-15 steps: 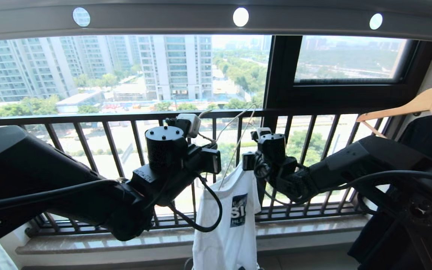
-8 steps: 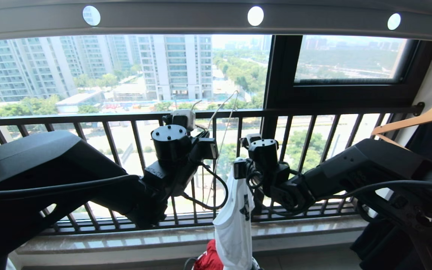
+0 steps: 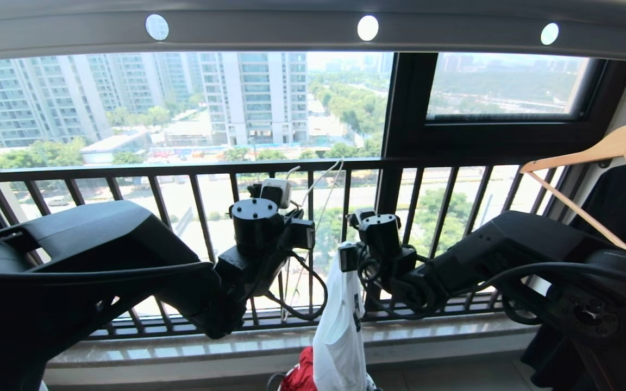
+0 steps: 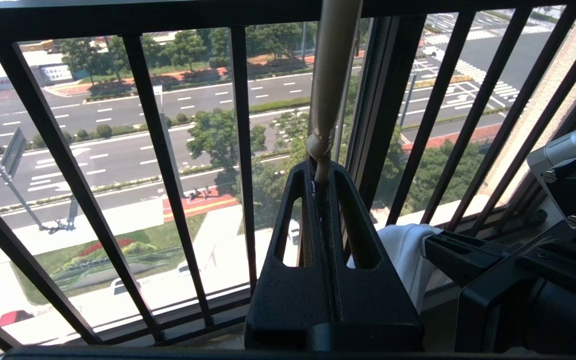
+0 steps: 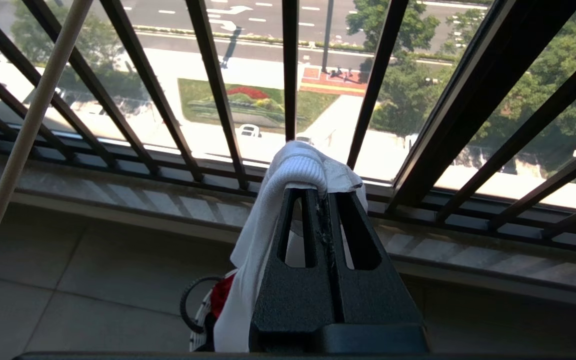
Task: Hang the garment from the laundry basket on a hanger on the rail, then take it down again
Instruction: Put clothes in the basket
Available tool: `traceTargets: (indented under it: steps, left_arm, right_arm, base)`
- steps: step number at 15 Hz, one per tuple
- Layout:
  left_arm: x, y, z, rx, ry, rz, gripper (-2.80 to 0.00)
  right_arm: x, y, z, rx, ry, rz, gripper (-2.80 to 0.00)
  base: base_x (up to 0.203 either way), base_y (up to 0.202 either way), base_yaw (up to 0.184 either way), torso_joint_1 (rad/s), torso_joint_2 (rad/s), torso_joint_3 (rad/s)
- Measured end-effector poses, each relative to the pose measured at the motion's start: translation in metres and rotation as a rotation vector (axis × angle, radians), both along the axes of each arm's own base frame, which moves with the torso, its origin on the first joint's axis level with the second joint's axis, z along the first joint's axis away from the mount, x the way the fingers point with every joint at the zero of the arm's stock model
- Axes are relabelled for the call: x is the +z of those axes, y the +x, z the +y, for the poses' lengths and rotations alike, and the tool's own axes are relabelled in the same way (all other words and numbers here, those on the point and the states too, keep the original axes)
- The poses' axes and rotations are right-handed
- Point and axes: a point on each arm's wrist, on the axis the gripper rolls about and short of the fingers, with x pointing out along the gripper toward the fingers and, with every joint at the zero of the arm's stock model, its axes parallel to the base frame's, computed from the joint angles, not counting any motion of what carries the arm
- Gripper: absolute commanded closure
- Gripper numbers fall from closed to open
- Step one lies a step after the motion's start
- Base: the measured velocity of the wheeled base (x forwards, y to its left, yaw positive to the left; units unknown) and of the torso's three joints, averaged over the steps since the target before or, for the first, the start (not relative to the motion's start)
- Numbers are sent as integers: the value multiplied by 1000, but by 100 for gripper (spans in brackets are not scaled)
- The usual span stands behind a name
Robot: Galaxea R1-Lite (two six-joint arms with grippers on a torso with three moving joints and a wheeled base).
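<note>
A: Left arm first?

B: Reaching in from the left across the head view, forearm raised toward the dark barred balcony railing, wrist bent upward. Left gripper with jaws pressed together on the hanger, pinched just under its twisted neck. Thin cream wire, smooth and round, rising above the jaws (hook end out of the wrist view).

A: And moving rightward?

B: Middle of the scene: the garment, hanging limp between the two wrists. White cotton, soft folds, dark blue print barely showing at a crease. Held up at the top, off the hanger, drooping down toward the floor.

A: Held by what?

B: Right gripper, jaws clamped together on the ribbed neckline, thick white ribbing bunched over the black tips. Right arm stretched in from the right, elbow low, wrist near the left one.

A: Anything below?

B: The laundry basket, only its edge and dark loop handle visible on the tiled floor, directly under the shirt, something red inside.

A: Overhead?

B: The rail, flat grey metal spanning the top, round holes glowing with daylight (nothing of the wire hanger on it).

A: Far right?

B: Thick wooden hanger, pale varnished timber, over a black garment.
</note>
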Motion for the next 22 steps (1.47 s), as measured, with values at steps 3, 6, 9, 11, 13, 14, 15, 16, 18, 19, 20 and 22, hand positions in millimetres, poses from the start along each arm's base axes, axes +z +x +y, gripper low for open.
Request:
traceTargets:
  steps: [3,6,9,11,13,14,15,16,18,19,20,22]
  left_arm:
    - [-13,8,8,3,45,40,0]
    - [-19,11,11,11,75,77,0]
    - [-17,12,12,14,79,71,0]
    - [-15,11,12,14,78,65,0]
    - [-14,11,13,15,80,65,0]
    - [-15,11,13,15,82,66,0]
    - [-15,11,13,15,82,67,0]
    - [-16,10,13,14,87,71,0]
    - [-21,10,13,12,122,113,0]
    - [-26,9,13,8,146,151,0]
    - [-30,9,13,-1,165,182,0]
    - [-39,8,12,-36,201,245,0]
  right_arm:
    - [-22,11,-8,9,-41,28,0]
    - [-39,13,-11,19,-98,52,0]
    - [-48,12,-12,23,-121,67,-280]
    - [-50,11,-12,23,-125,73,-280]
    - [-51,8,-12,28,-134,85,-280]
    - [-50,6,-13,31,-144,94,-280]
    - [-48,4,-14,33,-155,108,-280]
    - [-45,1,-16,36,-172,132,-280]
    - [-37,-6,-19,40,-202,187,0]
    - [-30,-10,-22,42,-219,214,0]
    - [-23,-15,-24,46,-236,234,0]
    - [-6,-26,-31,71,-294,242,0]
  base:
    - [0,0,0,0,0,0]
    - [0,0,0,0,0,0]
    - [0,0,0,0,0,0]
    - [0,0,0,0,0,0]
    - [0,0,0,0,0,0]
    - [0,0,0,0,0,0]
    - [0,0,0,0,0,0]
    - [0,0,0,0,0,0]
    - [0,0,0,0,0,0]
    - [0,0,0,0,0,0]
    - [0,0,0,0,0,0]
    - [0,0,0,0,0,0]
